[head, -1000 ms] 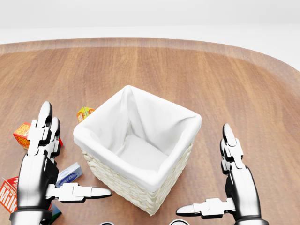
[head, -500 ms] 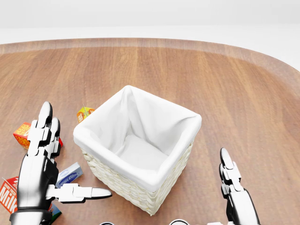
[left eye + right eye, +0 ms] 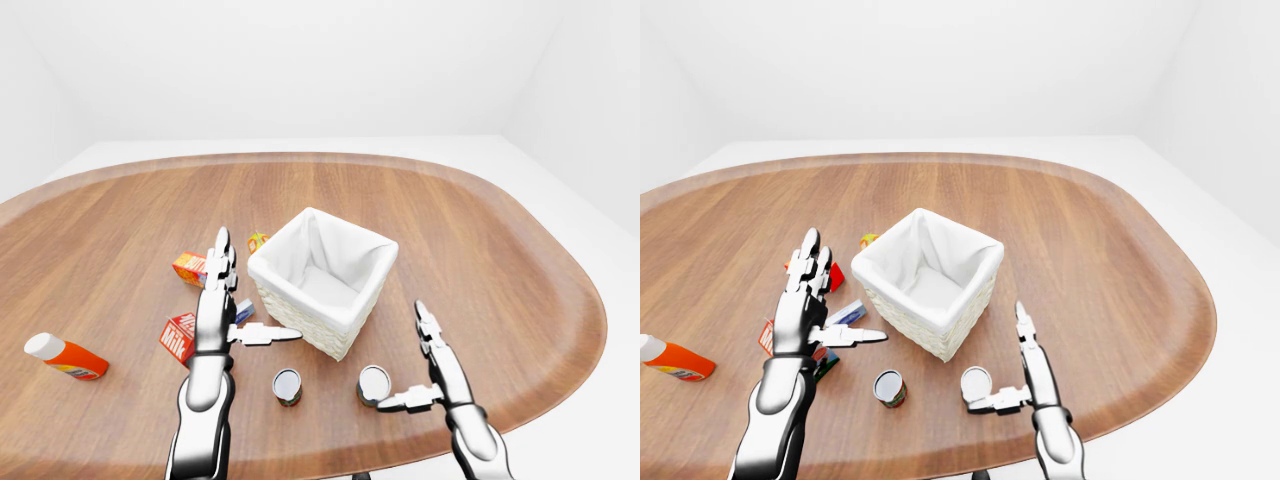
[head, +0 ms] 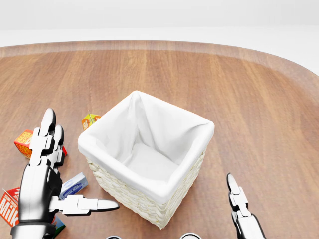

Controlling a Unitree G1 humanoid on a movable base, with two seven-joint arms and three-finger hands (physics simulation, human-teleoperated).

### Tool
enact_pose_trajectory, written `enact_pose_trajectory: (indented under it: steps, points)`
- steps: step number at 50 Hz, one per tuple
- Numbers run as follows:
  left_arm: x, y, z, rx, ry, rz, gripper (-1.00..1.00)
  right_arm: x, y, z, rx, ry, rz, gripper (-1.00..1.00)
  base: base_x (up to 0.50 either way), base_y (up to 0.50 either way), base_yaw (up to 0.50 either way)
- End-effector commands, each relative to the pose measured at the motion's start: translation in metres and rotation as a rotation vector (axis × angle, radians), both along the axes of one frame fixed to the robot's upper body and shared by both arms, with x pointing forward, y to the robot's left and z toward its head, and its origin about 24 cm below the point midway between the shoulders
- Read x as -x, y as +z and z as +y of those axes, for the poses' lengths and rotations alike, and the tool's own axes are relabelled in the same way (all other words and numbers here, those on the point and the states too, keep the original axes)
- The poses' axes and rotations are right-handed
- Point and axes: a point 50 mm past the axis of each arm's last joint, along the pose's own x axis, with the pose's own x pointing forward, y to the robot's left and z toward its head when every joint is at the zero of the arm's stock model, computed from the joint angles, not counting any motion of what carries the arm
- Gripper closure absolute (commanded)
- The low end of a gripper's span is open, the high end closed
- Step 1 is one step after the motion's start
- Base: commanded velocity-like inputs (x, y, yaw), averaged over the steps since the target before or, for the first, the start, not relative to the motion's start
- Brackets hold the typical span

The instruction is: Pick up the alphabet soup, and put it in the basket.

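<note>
Two small cans stand on the wooden table below the basket in the left-eye view, one on the left [image 3: 287, 386] and one on the right [image 3: 373, 384]. I cannot read which is the alphabet soup. The wicker basket [image 3: 295, 297] with a white lining stands mid-table and is empty [image 4: 124, 172]. My right hand [image 3: 400, 355] is open, its thumb right beside the right can and its fingers pointing up the view; only its fingertips [image 4: 238, 204] show in the head view. My left hand [image 3: 245, 300] is open and empty at the basket's left side.
Left of the basket lie a milk carton [image 3: 178, 338], an orange box [image 3: 190, 268], a small yellow box [image 3: 257, 240] and a blue-white box [image 3: 243, 312]. An orange bottle [image 3: 65, 357] lies far left. The table's edge runs close below the cans.
My right hand has sunk toward the bottom of the head view; its thumb and palm have left that view. The left hand and the basket have not moved.
</note>
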Motion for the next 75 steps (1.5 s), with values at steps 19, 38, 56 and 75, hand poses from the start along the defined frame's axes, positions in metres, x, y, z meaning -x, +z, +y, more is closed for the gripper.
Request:
enact_pose_trajectory:
  steps: [19, 38, 56, 75]
  points:
    - [0.000, 0.000, -0.001, -0.004, -0.001, 0.002, -1.00, 0.002, -0.032, 0.005, 0.122, 0.035, 0.132, -1.00, 0.00, 0.00, 0.00]
    - [-0.001, -0.002, -0.001, -0.007, -0.003, 0.004, -1.00, 0.001, -0.044, 0.009, 0.187, 0.049, 0.172, -1.00, 0.00, 0.00, 0.00]
    - [-0.002, -0.003, -0.001, -0.009, -0.004, 0.007, -1.00, -0.003, -0.049, 0.015, 0.245, 0.069, 0.176, -1.00, 0.00, 0.00, 0.00]
    - [-0.002, -0.003, -0.002, -0.009, -0.005, 0.008, -1.00, -0.002, -0.053, 0.020, 0.292, 0.090, 0.181, -1.00, 0.00, 0.00, 0.00]
